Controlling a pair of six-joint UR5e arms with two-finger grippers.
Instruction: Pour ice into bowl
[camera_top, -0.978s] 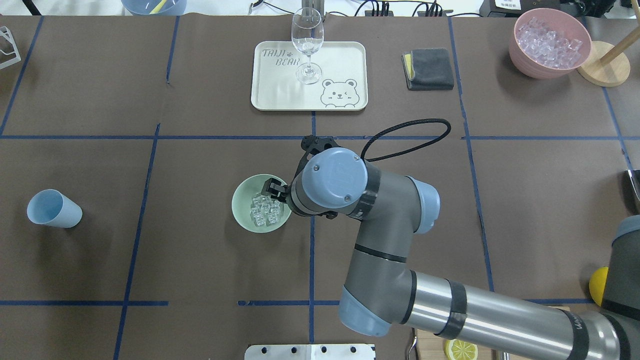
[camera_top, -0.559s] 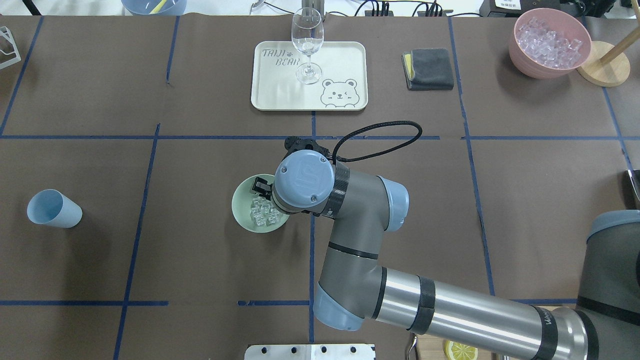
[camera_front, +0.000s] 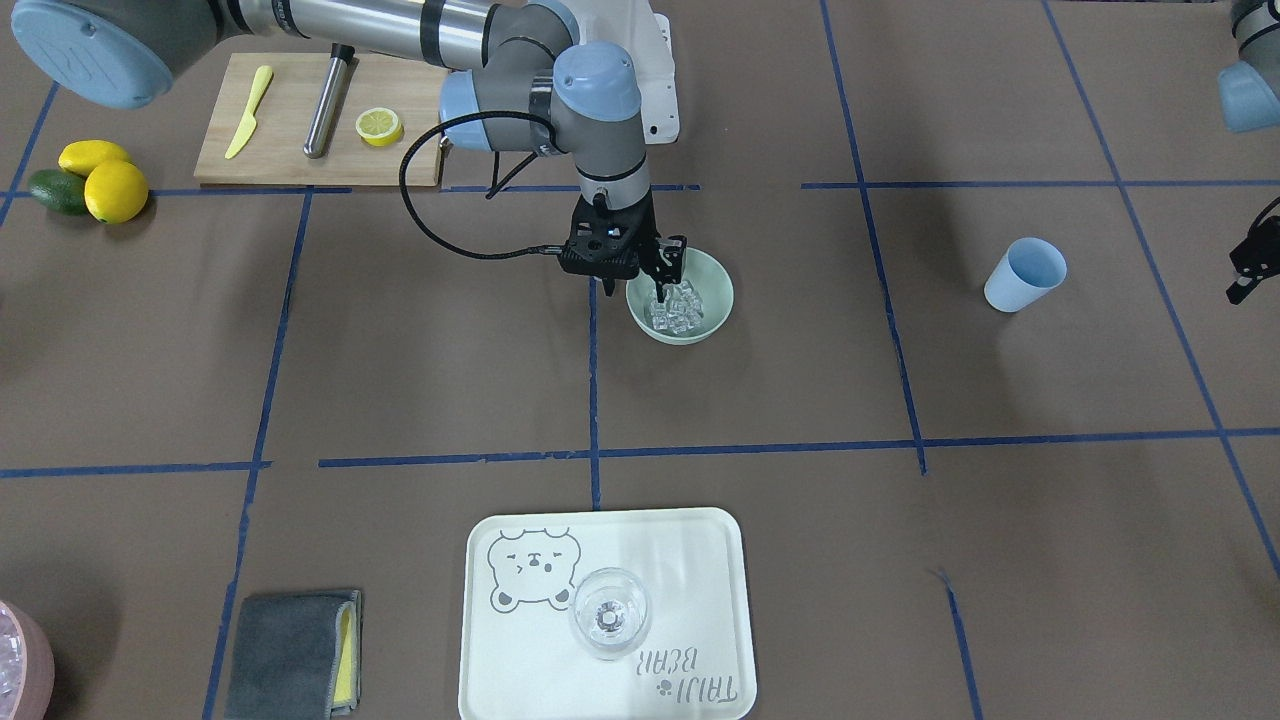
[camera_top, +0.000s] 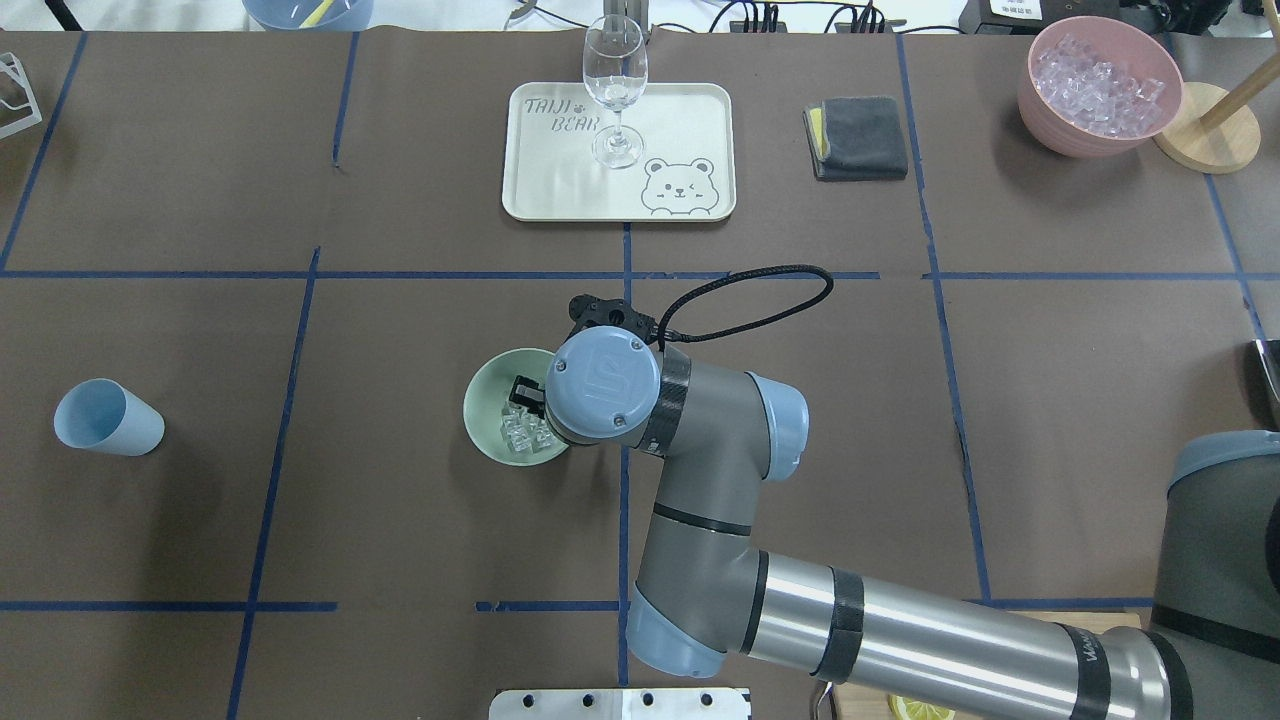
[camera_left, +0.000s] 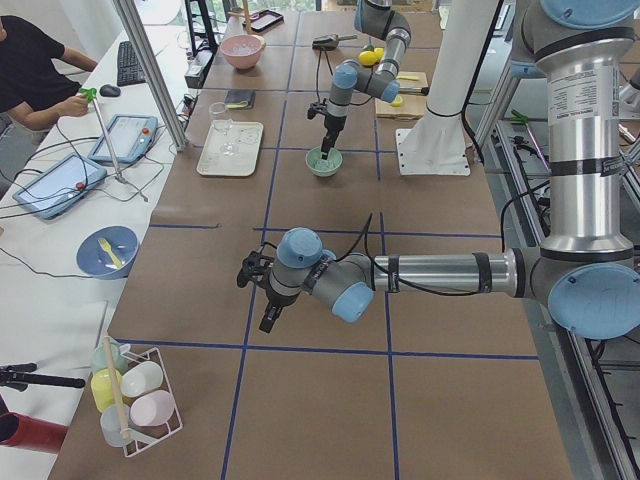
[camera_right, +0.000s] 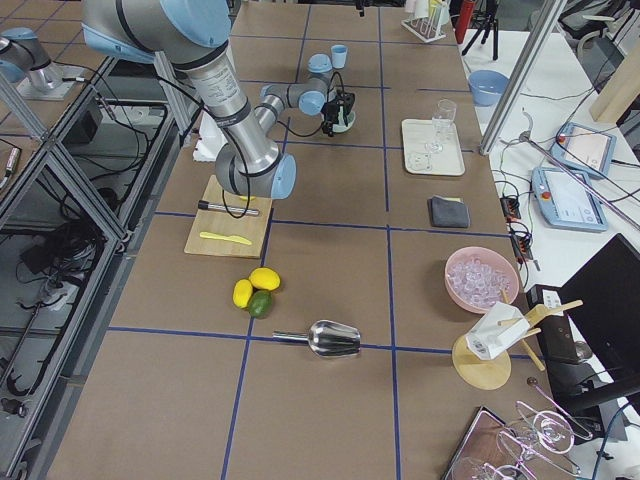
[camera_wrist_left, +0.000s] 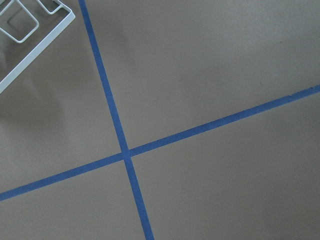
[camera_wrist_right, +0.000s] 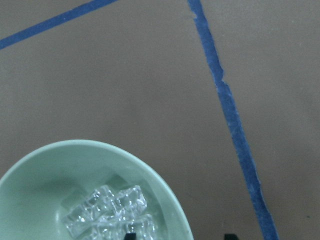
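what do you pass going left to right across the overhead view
blue cup -> mint-green bowl -> wine glass -> grey cloth -> pink bowl

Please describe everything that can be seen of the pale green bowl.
The bowl is round, pale mint-green and matte, like plastic, with a thin rim. It stands upright on the brown table beside a blue tape line. A small heap of clear ice lies in it. The right end effector is open astride its rim, one finger inside, one outside; contact cannot be told.
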